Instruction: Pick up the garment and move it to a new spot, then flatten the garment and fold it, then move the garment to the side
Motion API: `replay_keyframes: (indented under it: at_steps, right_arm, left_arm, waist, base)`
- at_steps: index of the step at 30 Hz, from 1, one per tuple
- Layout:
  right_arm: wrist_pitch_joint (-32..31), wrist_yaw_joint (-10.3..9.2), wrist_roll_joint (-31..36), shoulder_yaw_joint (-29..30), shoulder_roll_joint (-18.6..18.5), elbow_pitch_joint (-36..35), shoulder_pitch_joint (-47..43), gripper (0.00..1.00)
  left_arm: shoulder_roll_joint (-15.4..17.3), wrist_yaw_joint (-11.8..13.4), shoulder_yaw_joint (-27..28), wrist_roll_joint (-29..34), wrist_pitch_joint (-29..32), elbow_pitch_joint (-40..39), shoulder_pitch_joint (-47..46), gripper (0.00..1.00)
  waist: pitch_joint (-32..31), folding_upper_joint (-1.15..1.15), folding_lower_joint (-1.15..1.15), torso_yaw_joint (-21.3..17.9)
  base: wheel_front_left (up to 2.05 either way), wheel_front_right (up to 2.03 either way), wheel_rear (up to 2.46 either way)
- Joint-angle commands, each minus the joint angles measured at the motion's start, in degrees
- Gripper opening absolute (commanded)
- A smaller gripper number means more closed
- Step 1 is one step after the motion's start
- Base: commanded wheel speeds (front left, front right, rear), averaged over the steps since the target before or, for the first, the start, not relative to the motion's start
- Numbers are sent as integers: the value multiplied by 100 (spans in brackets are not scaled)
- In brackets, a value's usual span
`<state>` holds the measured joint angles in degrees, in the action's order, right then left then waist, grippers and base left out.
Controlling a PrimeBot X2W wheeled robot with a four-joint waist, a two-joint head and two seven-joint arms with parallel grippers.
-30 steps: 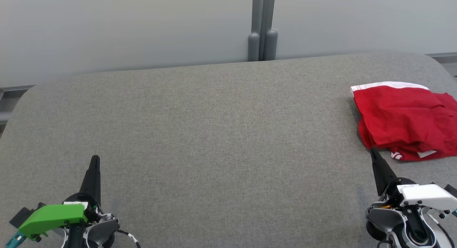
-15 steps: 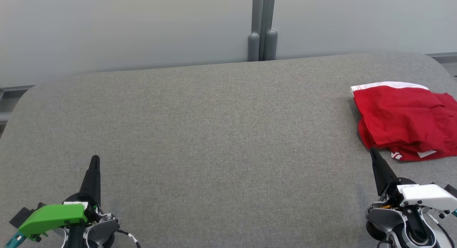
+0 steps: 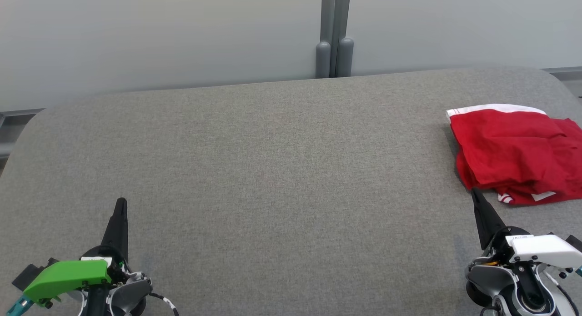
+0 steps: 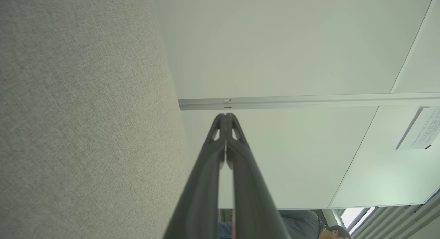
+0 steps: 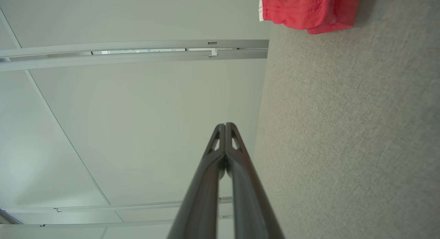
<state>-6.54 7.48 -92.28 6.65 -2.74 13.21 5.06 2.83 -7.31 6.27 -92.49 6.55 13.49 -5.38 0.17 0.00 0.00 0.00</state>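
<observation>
Grey fabric surface runs broad, and the red garment sits bunched at the frame's right edge, just above the tip of the right gripper, well apart from the left gripper, both pinched together, empty.

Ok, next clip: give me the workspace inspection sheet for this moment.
Surface: grey fabric tabletop, smooth, rounded far corners.
Job's things: red garment with white trim, rumpled, on the table's right side.
Clutter: nothing seen.
Grippers: left gripper shut, empty, lower left; right gripper shut, empty, tip short of the garment's near edge.
Cables: striped cable by the left wrist.
Surroundings: pale partition panels and grey post behind the table; person partly seen in the left wrist view.
</observation>
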Motion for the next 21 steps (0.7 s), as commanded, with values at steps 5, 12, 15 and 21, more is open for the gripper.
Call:
replay_keyframes:
  at_steps: [5, 12, 15, 21]
  right_arm:
    - [-10, 2, -43, -5, -28, -22, 57, 0]
    - [-10, 2, -43, -5, -28, -22, 57, 0]
    - [-10, 2, -43, -6, -28, -22, 57, 0]
    - [-10, 2, -44, -5, -28, -22, 57, 0]
  left_arm:
    - [0, -34, 12, -3, 16, -8, -70, 0]
    - [0, -34, 12, -3, 16, -8, -70, 0]
    - [0, -34, 12, -3, 16, -8, -70, 0]
    - [0, -34, 12, -3, 16, -7, -70, 0]
  waist:
    - [0, 0, 0, 0]
    - [0, 0, 0, 0]
    - [0, 0, 0, 0]
    - [0, 0, 0, 0]
  base:
    - [0, 0, 0]
    - [0, 0, 0]
    - [0, 0, 0]
    - [0, 0, 0]
